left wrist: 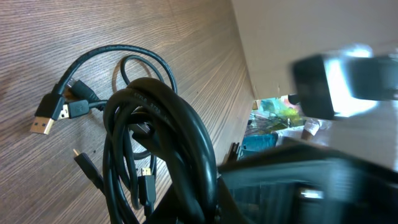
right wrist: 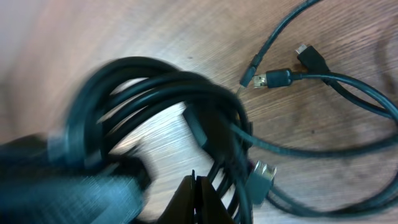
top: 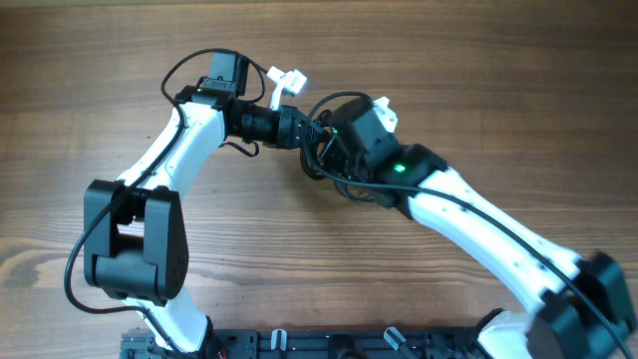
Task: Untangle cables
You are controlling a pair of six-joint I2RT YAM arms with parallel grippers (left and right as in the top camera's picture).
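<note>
Cables (left wrist: 180, 112) form one tangled coil held in the left pincer, its tips together. The right pincer is closed too. Untangling looks barely begun.

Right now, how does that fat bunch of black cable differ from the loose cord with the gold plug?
The bunched cables are many loops packed tightly together; the loose cord, ending in a gold plug, is one strand in an open curve. The bunch looks raised off the table, and the loose cord hangs above it too. Both are black and flexible.
</note>
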